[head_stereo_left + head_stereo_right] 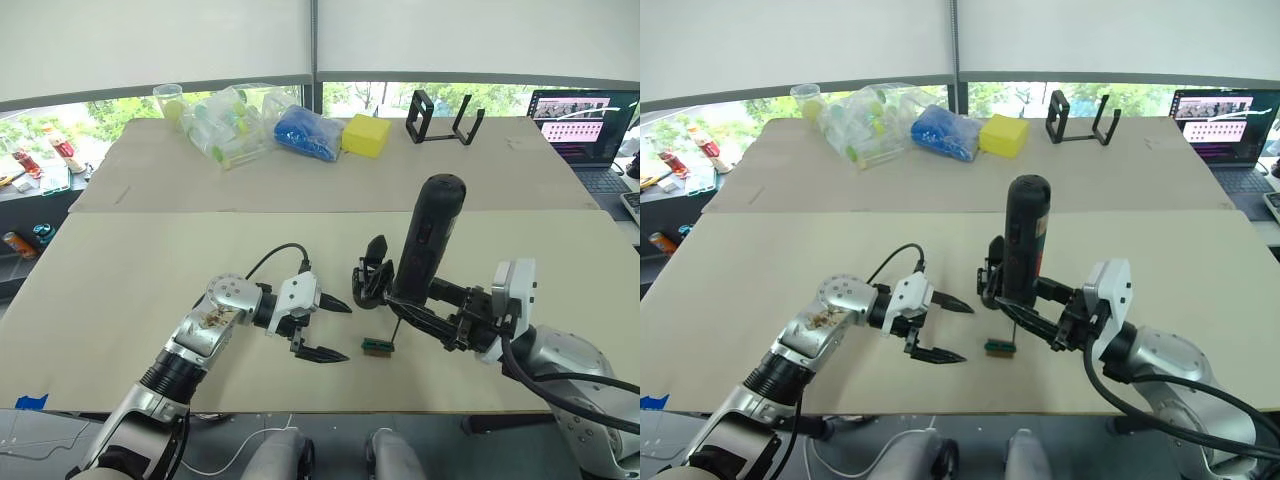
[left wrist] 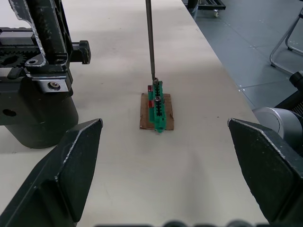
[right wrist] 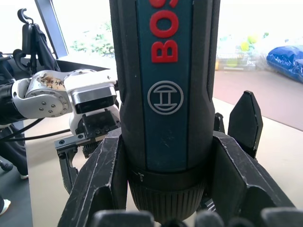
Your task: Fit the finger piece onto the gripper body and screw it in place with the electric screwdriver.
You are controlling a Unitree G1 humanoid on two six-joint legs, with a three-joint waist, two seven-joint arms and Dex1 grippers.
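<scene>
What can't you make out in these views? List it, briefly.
Gripper body: partly hidden behind the electric screwdriver in the eye views; cut by the edge in the left wrist view.
Bit tip on the green block: too small to tell whether it carries a screw.
Laptop screen: too small, cut by the edge.
</scene>
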